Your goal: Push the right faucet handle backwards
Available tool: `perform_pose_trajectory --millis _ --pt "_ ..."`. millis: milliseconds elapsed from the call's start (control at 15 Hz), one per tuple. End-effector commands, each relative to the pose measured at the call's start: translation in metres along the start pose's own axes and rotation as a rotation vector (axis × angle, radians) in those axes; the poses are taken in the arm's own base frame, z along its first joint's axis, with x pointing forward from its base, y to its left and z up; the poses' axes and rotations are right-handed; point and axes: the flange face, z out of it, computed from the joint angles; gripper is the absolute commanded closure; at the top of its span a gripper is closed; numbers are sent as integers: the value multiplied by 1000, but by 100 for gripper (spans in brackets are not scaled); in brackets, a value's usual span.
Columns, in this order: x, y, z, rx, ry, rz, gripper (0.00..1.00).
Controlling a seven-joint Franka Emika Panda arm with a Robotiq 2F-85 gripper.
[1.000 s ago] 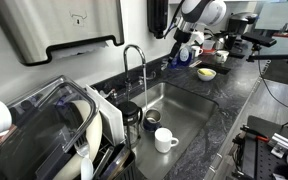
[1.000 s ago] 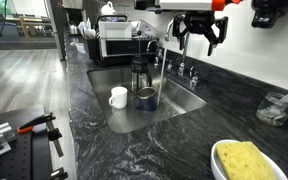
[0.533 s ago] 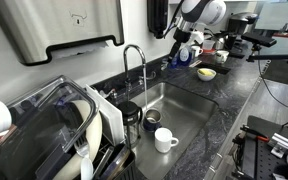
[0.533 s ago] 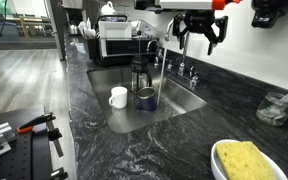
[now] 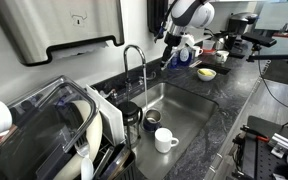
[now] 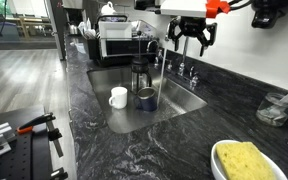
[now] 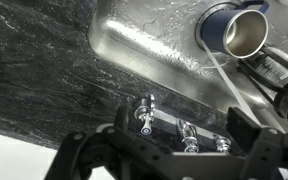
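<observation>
The right faucet handle (image 7: 144, 110) is a small silvery lever on a stubby base at the left end of the faucet plate in the wrist view. It shows behind the sink in an exterior view (image 6: 194, 76). The gooseneck spout (image 5: 134, 68) rises beside it, with its base (image 7: 187, 133) in the wrist view. My gripper (image 6: 189, 38) hangs above the handles, open and empty, touching nothing. In the wrist view my gripper (image 7: 174, 152) spans the plate, with the dark fingers (image 7: 81, 155) at either side. The gripper (image 5: 171, 50) sits right of the spout.
The steel sink (image 6: 174, 108) holds a white mug (image 6: 118, 97), a metal cup (image 7: 246, 30) and a coffee press (image 6: 139, 72). A dish rack (image 5: 59, 130) stands beside the sink. A yellow sponge in a bowl (image 6: 249, 160) lies on the dark counter (image 6: 134, 150).
My gripper has shifted sideways toward the spout and a little lower over the handles, still open. Nothing else moved.
</observation>
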Motion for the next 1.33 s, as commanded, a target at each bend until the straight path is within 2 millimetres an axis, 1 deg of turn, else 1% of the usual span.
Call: perform_pose_trajectory --millis 0,267,400,533,667,933,1000,1067,1133,1200,1267 --pt "13 14 15 -19 -15 -13 0" --pt "15 24 39 -33 -23 -9 0" --pt "14 26 50 -43 -33 8 0" --pt "15 25 64 -52 -42 27 0" --pt "17 22 73 -56 -41 41 0" --pt "22 17 84 -56 -21 67 0" --pt "23 16 86 -63 -15 67 12" --pt "24 15 87 -61 -11 66 26" --pt "24 15 87 -62 -6 72 32" --pt "23 16 86 -64 -4 79 41" --pt "23 17 85 -68 -3 84 47"
